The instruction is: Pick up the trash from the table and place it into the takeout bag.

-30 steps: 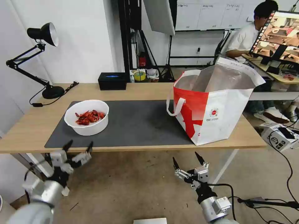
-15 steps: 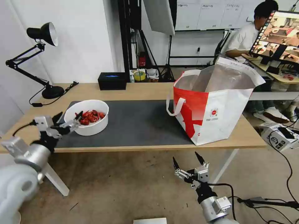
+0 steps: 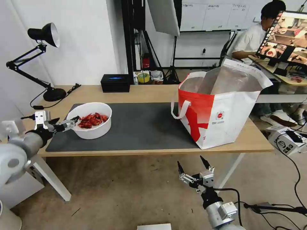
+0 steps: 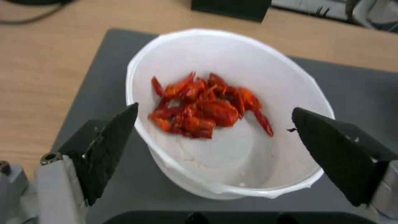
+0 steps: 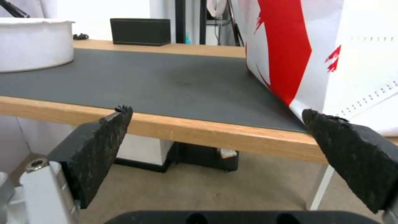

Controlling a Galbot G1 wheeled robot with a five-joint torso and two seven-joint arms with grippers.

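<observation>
Since a second ago the left end effector [image 3: 65,123] has risen from in front of the desk's front edge and now hangs over the left end of the mat [image 3: 140,127], just beside the bowl [image 3: 90,121]. Its fingers are spread wide, holding nothing. From the left wrist view the two dark fingertips [image 4: 114,137] sit one over the bowl's inside and the other over the rim's edge; whether they touch it cannot be told.

That bowl stands upright on the mat near the desk's left end, closer to the front edge than the back, with a heap of red shells [image 4: 205,107] inside.

At the desk's right end the bag [image 3: 220,111] stands upright and open, its silver lining showing, with one base corner reaching the front edge. Bowl and bag are well apart, with bare mat between them.

In front of the front edge, at the bag's end of the desk [image 3: 153,92], the right end effector [image 3: 194,167] sits with fingers released and spread, grasping nothing, where it was a second ago. Its wrist view looks along the desk's front edge [image 5: 199,130] with the bag's red panel [image 5: 286,46] close by.

Near the back edge sits a black box [image 3: 115,83], and a black lamp [image 3: 41,35] stands at the back left corner.
</observation>
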